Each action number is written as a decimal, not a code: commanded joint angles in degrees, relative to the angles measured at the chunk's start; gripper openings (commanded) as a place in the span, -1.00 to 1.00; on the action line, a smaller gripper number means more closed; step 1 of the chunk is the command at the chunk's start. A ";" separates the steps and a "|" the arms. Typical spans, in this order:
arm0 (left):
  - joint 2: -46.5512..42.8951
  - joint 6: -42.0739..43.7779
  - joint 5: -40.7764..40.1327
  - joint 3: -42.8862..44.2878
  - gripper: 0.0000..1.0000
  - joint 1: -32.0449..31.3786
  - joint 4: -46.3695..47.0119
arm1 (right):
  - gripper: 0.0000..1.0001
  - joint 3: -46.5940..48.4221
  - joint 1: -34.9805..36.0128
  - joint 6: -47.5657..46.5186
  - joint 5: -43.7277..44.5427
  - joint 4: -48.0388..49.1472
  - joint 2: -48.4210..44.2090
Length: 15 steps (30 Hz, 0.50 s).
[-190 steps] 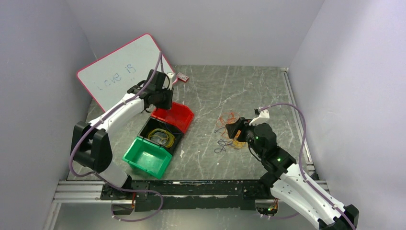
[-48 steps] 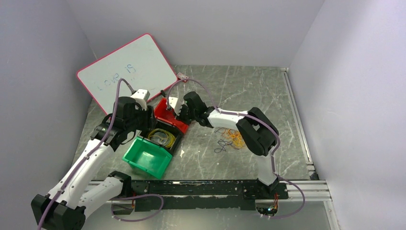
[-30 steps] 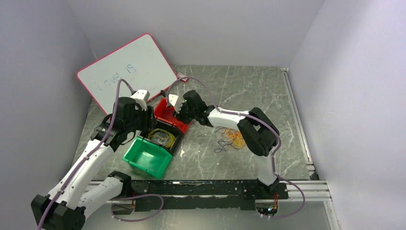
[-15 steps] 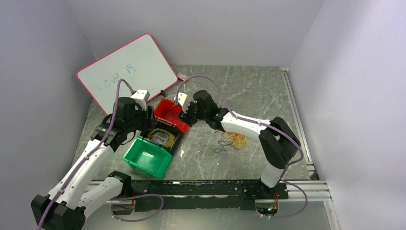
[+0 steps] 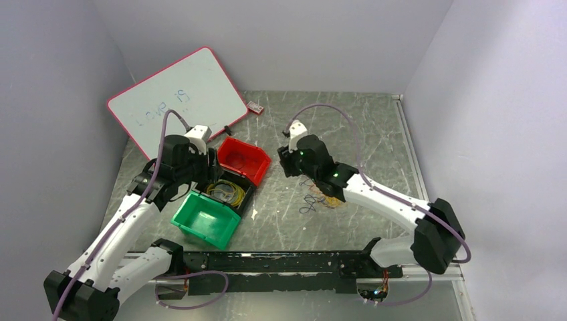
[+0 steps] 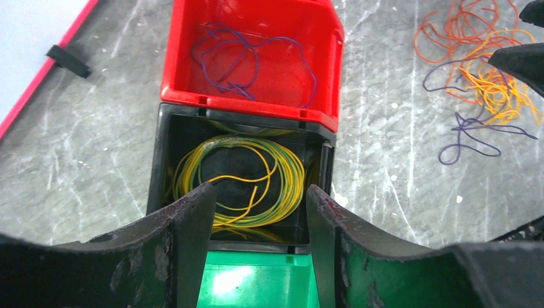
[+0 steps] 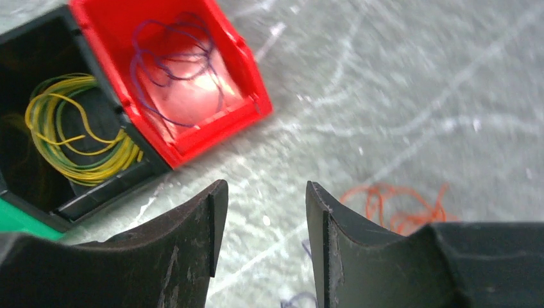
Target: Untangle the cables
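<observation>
Spread wide and holding nothing, my right gripper [image 7: 265,192] hovers beside the red bin [image 6: 244,110] and my left gripper [image 6: 260,192] likewise over the black bin [image 6: 160,160] touching it; with a purple cable [image 6: 224,83] and a yellow-green coil [image 6: 289,173] binned, I judge the orange, yellow and purple tangle [image 6: 487,90] beyond the red bin is what is left.

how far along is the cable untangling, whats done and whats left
Done: a purple cable lies in the red bin, a yellow-green coil in the black bin. In hand: nothing; the left gripper and right gripper are both open and empty. Left: orange, yellow and purple loops lie tangled on the table.
</observation>
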 commanded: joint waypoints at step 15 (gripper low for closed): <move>3.86 -7.24 1.30 -1.46 0.12 -13.15 8.48 | -0.02 -0.03 3.41 27.80 4.74 -36.04 -10.52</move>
